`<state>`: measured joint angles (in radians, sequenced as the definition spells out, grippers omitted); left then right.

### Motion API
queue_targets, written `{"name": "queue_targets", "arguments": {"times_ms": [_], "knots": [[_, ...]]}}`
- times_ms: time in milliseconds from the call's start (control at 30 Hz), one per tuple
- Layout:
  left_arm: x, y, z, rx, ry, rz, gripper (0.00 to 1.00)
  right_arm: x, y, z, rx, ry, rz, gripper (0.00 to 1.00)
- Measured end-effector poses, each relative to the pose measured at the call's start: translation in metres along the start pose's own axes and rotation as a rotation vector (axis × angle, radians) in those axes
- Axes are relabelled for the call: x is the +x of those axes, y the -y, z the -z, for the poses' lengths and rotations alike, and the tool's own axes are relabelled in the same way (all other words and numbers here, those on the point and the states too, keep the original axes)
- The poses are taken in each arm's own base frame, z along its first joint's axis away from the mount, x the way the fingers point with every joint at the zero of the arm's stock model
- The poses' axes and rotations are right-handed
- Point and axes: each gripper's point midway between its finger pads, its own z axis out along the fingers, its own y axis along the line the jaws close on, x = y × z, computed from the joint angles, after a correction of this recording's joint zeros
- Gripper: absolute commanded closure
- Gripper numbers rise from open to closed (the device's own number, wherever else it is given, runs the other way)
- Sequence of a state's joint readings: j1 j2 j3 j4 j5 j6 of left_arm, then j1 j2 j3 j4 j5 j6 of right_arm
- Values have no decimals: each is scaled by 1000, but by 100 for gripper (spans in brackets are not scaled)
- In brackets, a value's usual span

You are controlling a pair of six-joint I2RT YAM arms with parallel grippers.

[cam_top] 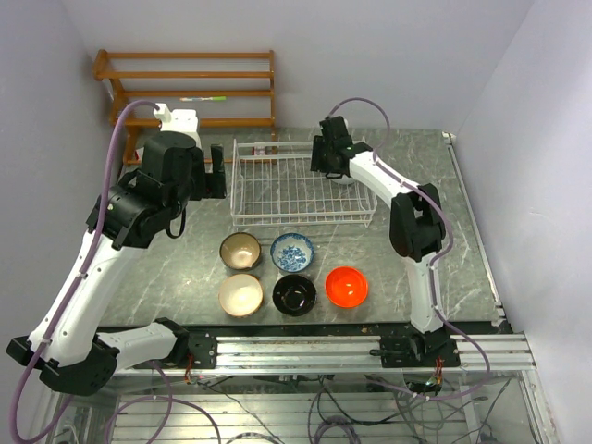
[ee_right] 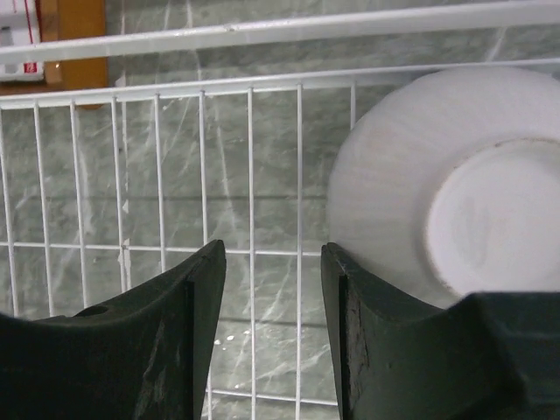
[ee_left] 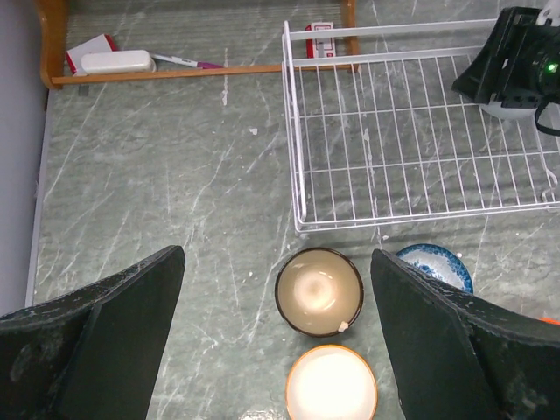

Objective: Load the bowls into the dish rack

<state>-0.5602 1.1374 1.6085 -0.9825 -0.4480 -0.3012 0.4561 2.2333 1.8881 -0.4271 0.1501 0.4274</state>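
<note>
The white wire dish rack [cam_top: 277, 199] stands at the table's back middle. A white bowl [ee_right: 420, 175] leans in its far right corner, underside towards the right wrist camera. My right gripper [ee_right: 273, 262] is open over the rack floor, the bowl just right of its right finger, outside the jaws. Five bowls sit in front of the rack: brown with tan inside [cam_top: 240, 250], blue-and-white [cam_top: 292, 252], cream-beige [cam_top: 240, 295], black [cam_top: 294, 294], orange-red [cam_top: 347, 287]. My left gripper [ee_left: 277, 255] is open and empty, high up near the rack's left end.
An orange-brown wooden shelf [cam_top: 190, 83] stands against the back wall behind the left arm, with a white object [ee_left: 118, 61] and a pen on its bottom board. A red-and-white box [ee_left: 319, 35] sits behind the rack. A metal rail [cam_top: 314, 350] runs along the near edge.
</note>
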Motion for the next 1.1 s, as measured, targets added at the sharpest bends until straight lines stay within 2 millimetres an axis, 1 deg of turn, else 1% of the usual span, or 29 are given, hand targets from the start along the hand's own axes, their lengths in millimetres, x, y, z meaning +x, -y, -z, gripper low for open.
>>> {"name": "queue_targets", "arguments": {"times_ms": [33,100,233,333,467,600,700,767,833,900,967,1000,1067,1100], "knots": [[1,0,0,0,-2,0,1,-2,7,-1,14,1,-8,52],[0,0,0,0,0,3,1,-6,13,-1,18,6,-22,52],[0,1,0,1,2,7,1,-8,17,2,23,9,-21,52],[-1,1,-1,1,4,9,1,-7,13,7,-13,2,-3,51],[-1,1,-1,0,4,10,1,-12,-5,23,-112,4,28,49],[0,1,-2,-4,1,8,1,-27,-27,61,-201,33,60,48],[0,1,-4,-8,-4,7,1,-40,-41,106,-244,71,81,48],[0,2,-6,-12,-6,8,1,-37,-47,139,-262,83,103,47],[-2,2,-6,-12,-3,11,1,-23,-50,173,-268,79,135,47],[-5,2,-5,-11,6,18,1,6,-53,204,-277,45,180,47],[-9,2,-3,-10,16,24,1,41,-56,228,-294,-10,228,47],[-12,2,-2,-11,24,28,1,63,-56,239,-304,-48,251,47],[-17,1,1,-11,36,34,1,109,-52,258,-315,-140,293,47],[-19,1,1,-10,41,37,1,128,-47,265,-310,-183,304,47]]}}
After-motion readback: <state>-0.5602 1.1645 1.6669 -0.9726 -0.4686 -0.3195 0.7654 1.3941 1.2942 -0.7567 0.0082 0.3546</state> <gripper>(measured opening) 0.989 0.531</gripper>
